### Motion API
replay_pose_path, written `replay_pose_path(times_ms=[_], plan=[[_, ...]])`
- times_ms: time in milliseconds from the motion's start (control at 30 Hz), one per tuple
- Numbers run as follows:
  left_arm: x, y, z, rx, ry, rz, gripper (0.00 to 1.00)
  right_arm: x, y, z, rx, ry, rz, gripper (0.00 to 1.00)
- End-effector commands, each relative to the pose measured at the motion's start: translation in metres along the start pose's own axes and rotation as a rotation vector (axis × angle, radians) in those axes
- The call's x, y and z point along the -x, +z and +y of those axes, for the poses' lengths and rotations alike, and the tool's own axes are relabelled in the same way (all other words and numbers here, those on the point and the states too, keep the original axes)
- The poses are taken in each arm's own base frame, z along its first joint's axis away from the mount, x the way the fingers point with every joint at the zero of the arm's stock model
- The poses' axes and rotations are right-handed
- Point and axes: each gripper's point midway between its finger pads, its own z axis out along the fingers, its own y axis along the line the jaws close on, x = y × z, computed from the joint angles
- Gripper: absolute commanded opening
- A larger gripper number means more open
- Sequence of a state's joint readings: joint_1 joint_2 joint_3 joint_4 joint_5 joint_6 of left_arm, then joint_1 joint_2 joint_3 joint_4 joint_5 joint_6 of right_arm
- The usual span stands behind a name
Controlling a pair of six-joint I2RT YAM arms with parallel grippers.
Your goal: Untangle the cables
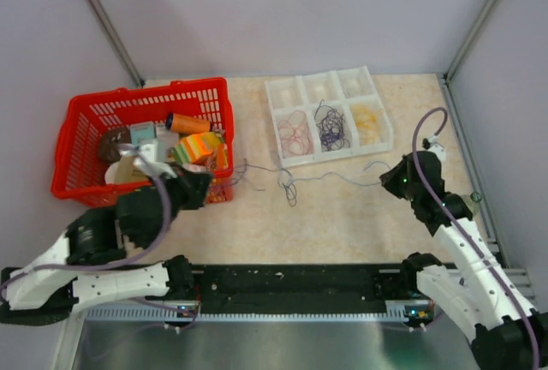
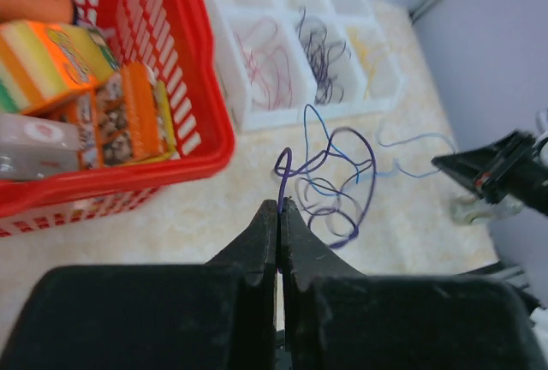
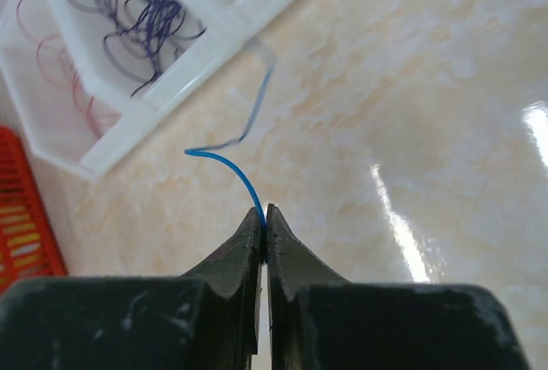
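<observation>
A small knot of thin purple and blue cables (image 1: 288,183) hangs in the air above the beige table in front of the white tray. My left gripper (image 1: 208,182) is beside the red basket, shut on the end of a purple cable (image 2: 283,182). That cable loops off into the knot (image 2: 342,190) ahead of the left gripper (image 2: 281,207). On the right side, my right gripper (image 1: 387,182) is shut on the end of a blue cable (image 3: 238,173). The blue cable leaves the right gripper (image 3: 264,214) and runs left toward the knot. Both jaws are pressed together on their strands.
A red basket (image 1: 62,160) of packets and boxes stands at the left, close to the left gripper. A white compartment tray (image 1: 334,154) at the back holds sorted red cables (image 1: 293,134), dark purple cables (image 1: 331,128) and pale yellow cables (image 1: 366,122). Grey walls enclose the table.
</observation>
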State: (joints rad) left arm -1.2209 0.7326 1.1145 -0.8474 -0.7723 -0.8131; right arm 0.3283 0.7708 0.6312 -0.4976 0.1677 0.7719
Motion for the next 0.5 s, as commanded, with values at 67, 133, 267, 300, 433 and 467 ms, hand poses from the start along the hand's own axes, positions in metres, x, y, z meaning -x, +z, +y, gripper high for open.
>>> replay_pose_path(times_ms=[67,133,267,300,433,467], plan=[[0.075,-0.053,0.040,-0.003,0.036,-0.194,0.00,0.014,-0.001,-0.026,-0.033,0.051,0.055,0.00],[0.088,-0.058,0.025,-0.077,0.070,-0.216,0.00,0.012,0.001,-0.022,-0.001,0.030,0.062,0.00],[0.097,-0.059,-0.002,-0.174,0.157,-0.222,0.00,0.018,-0.007,-0.018,0.036,-0.072,0.039,0.00],[0.103,-0.060,0.003,-0.143,0.173,-0.236,0.00,0.022,-0.009,-0.028,-0.015,-0.086,0.016,0.00],[0.151,-0.097,0.048,-0.027,0.106,-0.366,0.00,0.029,-0.011,-0.058,-0.182,-0.057,-0.008,0.00],[0.164,-0.109,0.049,-0.071,0.083,-0.410,0.00,0.026,-0.009,-0.059,-0.186,0.005,0.007,0.00]])
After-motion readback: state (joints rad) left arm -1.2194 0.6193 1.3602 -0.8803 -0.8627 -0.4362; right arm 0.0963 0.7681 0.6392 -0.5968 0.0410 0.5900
